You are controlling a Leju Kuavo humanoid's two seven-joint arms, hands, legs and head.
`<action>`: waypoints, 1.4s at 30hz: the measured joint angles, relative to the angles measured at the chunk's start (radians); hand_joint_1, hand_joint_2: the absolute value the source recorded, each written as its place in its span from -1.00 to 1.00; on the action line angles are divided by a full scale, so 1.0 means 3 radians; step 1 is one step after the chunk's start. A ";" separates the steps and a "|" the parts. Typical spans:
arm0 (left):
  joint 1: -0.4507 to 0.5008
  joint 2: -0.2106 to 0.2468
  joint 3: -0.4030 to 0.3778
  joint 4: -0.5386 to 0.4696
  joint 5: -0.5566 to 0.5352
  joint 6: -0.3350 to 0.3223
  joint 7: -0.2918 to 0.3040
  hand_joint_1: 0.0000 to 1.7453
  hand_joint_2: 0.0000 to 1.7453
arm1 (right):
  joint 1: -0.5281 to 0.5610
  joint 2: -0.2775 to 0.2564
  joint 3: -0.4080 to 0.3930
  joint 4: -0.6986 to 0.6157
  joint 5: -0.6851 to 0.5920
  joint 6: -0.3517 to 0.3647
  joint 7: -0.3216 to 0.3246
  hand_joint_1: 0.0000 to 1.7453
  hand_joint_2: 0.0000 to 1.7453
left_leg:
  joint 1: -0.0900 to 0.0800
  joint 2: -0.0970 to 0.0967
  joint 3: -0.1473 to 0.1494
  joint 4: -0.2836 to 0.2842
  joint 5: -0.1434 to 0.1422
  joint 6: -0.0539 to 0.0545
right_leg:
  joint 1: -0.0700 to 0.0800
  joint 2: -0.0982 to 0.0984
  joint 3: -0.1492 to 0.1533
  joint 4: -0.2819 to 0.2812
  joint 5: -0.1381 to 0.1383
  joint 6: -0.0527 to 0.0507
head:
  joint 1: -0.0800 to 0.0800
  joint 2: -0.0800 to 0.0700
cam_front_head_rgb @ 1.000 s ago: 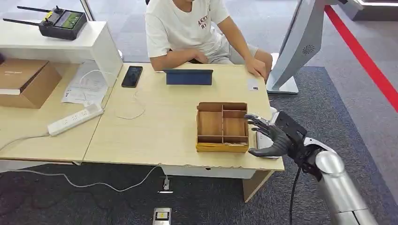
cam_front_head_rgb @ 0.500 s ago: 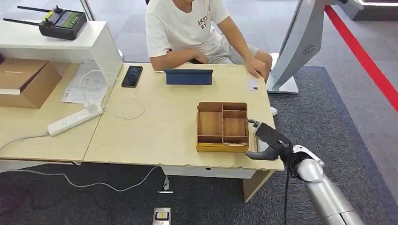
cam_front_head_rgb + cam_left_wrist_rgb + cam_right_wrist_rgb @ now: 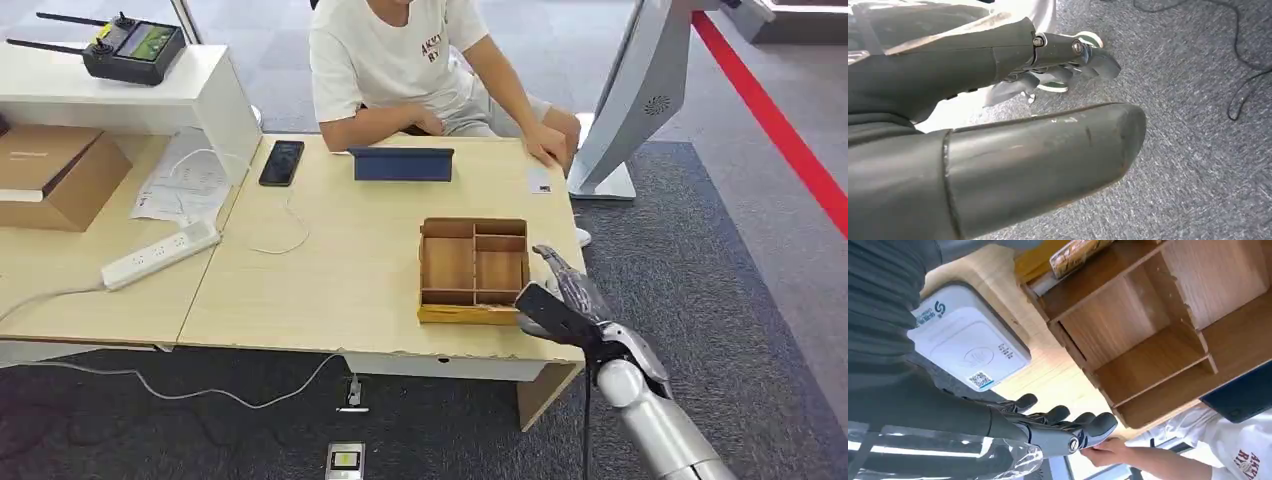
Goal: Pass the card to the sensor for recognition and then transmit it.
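Head view looks down – right wrist close (sharing the wooden tray (image 3: 473, 270)).

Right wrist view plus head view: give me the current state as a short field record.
right hand: over the desk's right end, beside the wooden tray, fingers extended, holding nothing
card reader: white, flat on the desk under the right hand
wooden tray: divided compartments, a patterned card-like item in the narrow front one, the others looking empty
card: small white card on the desk, by the person's hand
left hand: hanging over grey carpet

Matt wooden tray (image 3: 473, 268), pale wood-grain table (image 3: 340, 260), smooth white plastic sensor (image 3: 970, 350), rough grey carpet (image 3: 1198, 150)
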 joint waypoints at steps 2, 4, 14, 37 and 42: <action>0.0000 0.0000 0.0000 0.0000 0.0004 0.0004 0.0000 -1.00 -1.00 | 0.0001 0.0026 0.0014 0.0026 0.0017 -0.0017 -0.0015 -1.00 1.00 | 0.0000 0.0000 0.0000 0.0000 0.0000 0.0000 | 0.0000 0.0000 0.0000 0.0000 0.0000 0.0000 | 0.0000 0.0000; 0.0000 0.0000 0.0000 0.0000 0.0004 0.0004 0.0000 -1.00 -1.00 | 0.0000 0.0038 0.0027 0.0047 0.0017 -0.0029 -0.0048 -1.00 1.00 | 0.0000 0.0000 0.0000 0.0000 0.0000 0.0000 | 0.0000 0.0000 0.0000 0.0000 0.0000 0.0000 | 0.0000 0.0000; -0.0001 0.0001 0.0000 0.0000 0.0005 0.0004 -0.0011 -1.00 -1.00 | -0.0006 0.0057 0.0062 0.0122 0.0231 -0.0211 -0.0290 -1.00 1.00 | 0.0000 0.0000 0.0000 0.0000 0.0000 0.0000 | 0.0000 0.0000 0.0000 0.0000 0.0000 0.0000 | -0.0001 0.0000; -0.0002 0.0061 0.0000 0.0000 0.0015 -0.0005 -0.0069 -1.00 -1.00 | 0.0042 0.0168 0.0363 0.0125 0.0962 -0.1258 -0.0553 -1.00 1.00 | 0.0000 0.0000 0.0001 0.0000 0.0000 0.0000 | 0.0000 0.0000 -0.0001 0.0000 0.0000 0.0000 | 0.0001 0.0000; -0.0001 0.0066 0.0000 0.0000 0.0015 -0.0006 -0.0075 -1.00 -1.00 | 0.0048 0.0160 0.0392 0.0123 0.0988 -0.1287 -0.0566 -1.00 1.00 | 0.0000 0.0001 0.0001 0.0000 0.0000 0.0000 | 0.0000 0.0000 0.0000 0.0000 0.0000 0.0000 | 0.0000 0.0000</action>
